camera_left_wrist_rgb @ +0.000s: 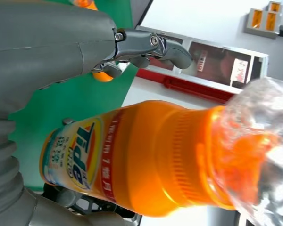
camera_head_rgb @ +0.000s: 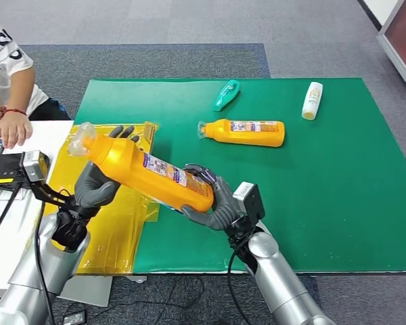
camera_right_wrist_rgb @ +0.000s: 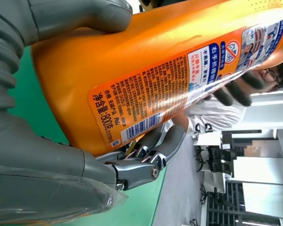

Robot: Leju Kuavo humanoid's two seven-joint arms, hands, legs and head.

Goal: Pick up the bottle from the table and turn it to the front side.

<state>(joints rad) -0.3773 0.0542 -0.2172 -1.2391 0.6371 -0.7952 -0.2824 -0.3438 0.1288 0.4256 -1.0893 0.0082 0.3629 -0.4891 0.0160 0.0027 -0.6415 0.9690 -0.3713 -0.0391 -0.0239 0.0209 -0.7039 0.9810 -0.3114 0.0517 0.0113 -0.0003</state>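
- Orange plastic is making up the bottle (camera_head_rgb: pixel 149 174), which is being held in the air above the near-left part of the green tabletop (camera_head_rgb: pixel 344 203), lying slanted with its clear-wrapped cap end (camera_head_rgb: pixel 81 139) raised toward the left edge and its base lower toward the right.
- Judging by its size and the printed labels, it is looking like a full detergent bottle: stiff-walled, fairly heavy, with a smooth, glossy skin that is likely to be slippery during turning; the best holds are seeming to be the broad base and the narrower shoulder below the cap, not the crinkly wrap.
- The left hand (camera_head_rgb: pixel 93 186) is open around the shoulder region, its fingers (camera_head_rgb: pixel 122 132) curling over the far side and its thumb underneath.
- The right hand (camera_head_rgb: pixel 216 206) is cupping and gripping the base, its fingers (camera_right_wrist_rgb: pixel 151 162) wrapping around the bottom edge.
- A yellow plastic sheet (camera_head_rgb: pixel 114 230) is lying below, over the near-left corner of the tabletop.
- A second orange bottle (camera_head_rgb: pixel 244 132), a teal bottle (camera_head_rgb: pixel 227 95) and a white bottle (camera_head_rgb: pixel 312 99) are lying toward the far edge.
- A person (camera_head_rgb: pixel 9 81) is sitting past the left edge.
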